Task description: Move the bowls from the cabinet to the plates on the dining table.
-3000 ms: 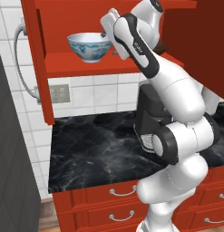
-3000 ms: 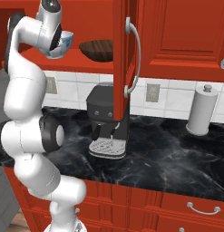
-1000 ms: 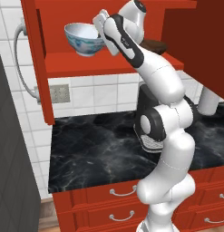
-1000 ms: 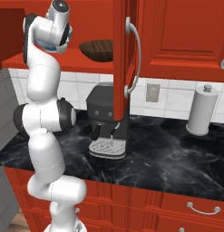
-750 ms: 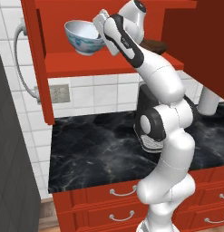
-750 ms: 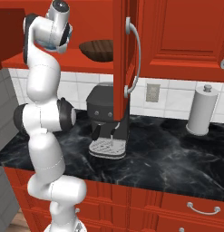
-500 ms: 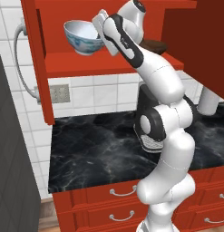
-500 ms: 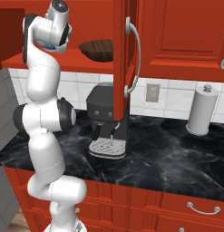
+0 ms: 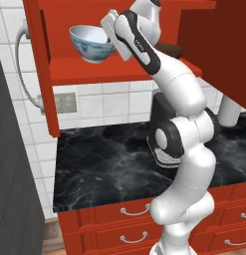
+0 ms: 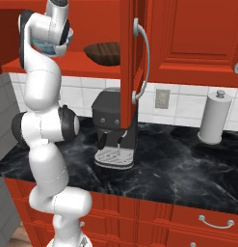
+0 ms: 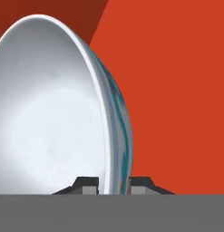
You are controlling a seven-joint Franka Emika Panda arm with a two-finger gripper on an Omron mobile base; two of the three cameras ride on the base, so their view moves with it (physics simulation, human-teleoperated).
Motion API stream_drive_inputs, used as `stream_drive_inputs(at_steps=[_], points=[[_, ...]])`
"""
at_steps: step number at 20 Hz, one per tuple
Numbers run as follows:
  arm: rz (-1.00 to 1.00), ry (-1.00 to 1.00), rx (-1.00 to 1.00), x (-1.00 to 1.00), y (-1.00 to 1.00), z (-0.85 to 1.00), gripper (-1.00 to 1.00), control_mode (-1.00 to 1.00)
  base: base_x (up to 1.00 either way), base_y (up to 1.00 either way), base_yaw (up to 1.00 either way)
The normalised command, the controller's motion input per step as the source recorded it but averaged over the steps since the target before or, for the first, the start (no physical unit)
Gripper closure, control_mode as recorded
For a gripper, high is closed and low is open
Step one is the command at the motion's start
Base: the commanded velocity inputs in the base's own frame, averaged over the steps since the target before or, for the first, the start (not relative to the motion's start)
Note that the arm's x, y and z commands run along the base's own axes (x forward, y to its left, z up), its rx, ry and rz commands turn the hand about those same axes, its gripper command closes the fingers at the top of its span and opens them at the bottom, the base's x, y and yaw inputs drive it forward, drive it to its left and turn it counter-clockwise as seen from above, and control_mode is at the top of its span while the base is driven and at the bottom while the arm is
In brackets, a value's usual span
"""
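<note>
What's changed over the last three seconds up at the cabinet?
The white and blue bowl has come up off the red shelf where it sat; the fingers, shut on its rim, lifted it as the arm straightened upward. Over the last second it has barely moved. The brown bowl, the open cabinet door and the coffee machine stayed put.

The white bowl (image 9: 91,43) looks like smooth glazed china, softly glossy inside with blue pattern on its outside, while the brown bowl (image 10: 103,53) has a matt wooden look. The cabinet (image 10: 188,38) is red painted wood with a satin sheen and a curved, polished metal handle (image 10: 143,58). The counter (image 9: 114,169) is glossy black marble veined in white, and the coffee machine (image 10: 113,130) looks like dull dark plastic.
</note>
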Motion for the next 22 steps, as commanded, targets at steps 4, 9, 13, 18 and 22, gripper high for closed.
stream_drive_inputs(at_steps=[4, 9, 13, 18, 22], points=[[0.0, 0.1, 0.0, -0.48, 0.0, 0.01, 1.0, -1.0, 0.0, 0.0, 0.0], [0.0, 0.05, 0.0, -0.68, 0.0, 0.0, 1.0, -1.0, 0.0, 0.0, 0.0], [0.0, 0.0, 0.0, -0.9, 0.0, 0.0, 1.0, -1.0, 0.0, 0.0, 0.0], [0.0, 0.0, 0.0, -0.98, -0.05, 0.0, 1.0, -1.0, 0.0, 0.0, 0.0], [0.0, -0.03, 0.0, -1.0, -0.28, 0.0, 1.0, -1.0, 0.0, 0.0, 0.0]])
